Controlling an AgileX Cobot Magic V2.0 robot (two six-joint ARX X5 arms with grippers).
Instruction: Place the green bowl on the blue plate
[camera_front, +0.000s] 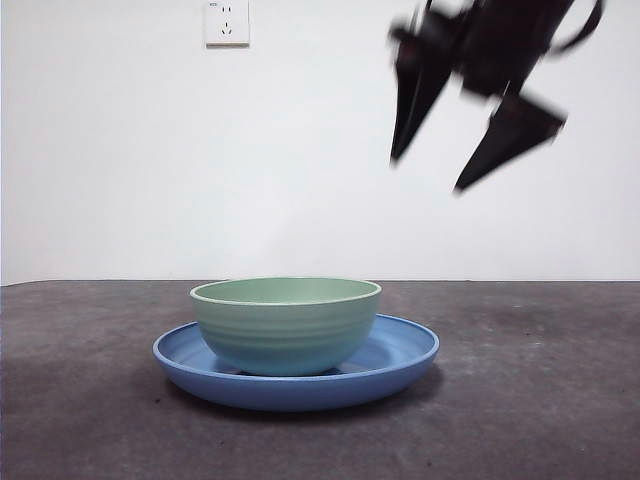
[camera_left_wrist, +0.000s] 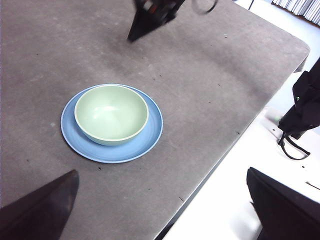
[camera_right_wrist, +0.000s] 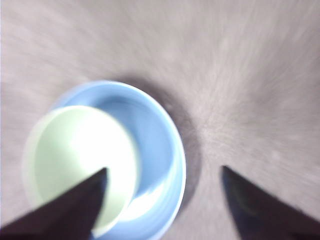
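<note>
The green bowl (camera_front: 286, 324) sits upright inside the blue plate (camera_front: 400, 356) near the table's middle; both also show in the left wrist view, bowl (camera_left_wrist: 111, 114) on plate (camera_left_wrist: 152, 125), and blurred in the right wrist view, bowl (camera_right_wrist: 75, 160) on plate (camera_right_wrist: 155, 135). My right gripper (camera_front: 478, 130) hangs open and empty high above the plate's right side, well clear of the bowl. My left gripper (camera_left_wrist: 160, 200) is open and empty, held far back from the plate near the table edge.
The dark grey table (camera_front: 540, 400) spreads around the plate. Its edge (camera_left_wrist: 235, 135) runs close to the left gripper, with a white floor and black gear (camera_left_wrist: 300, 115) beyond. A wall socket (camera_front: 227, 22) sits on the white wall.
</note>
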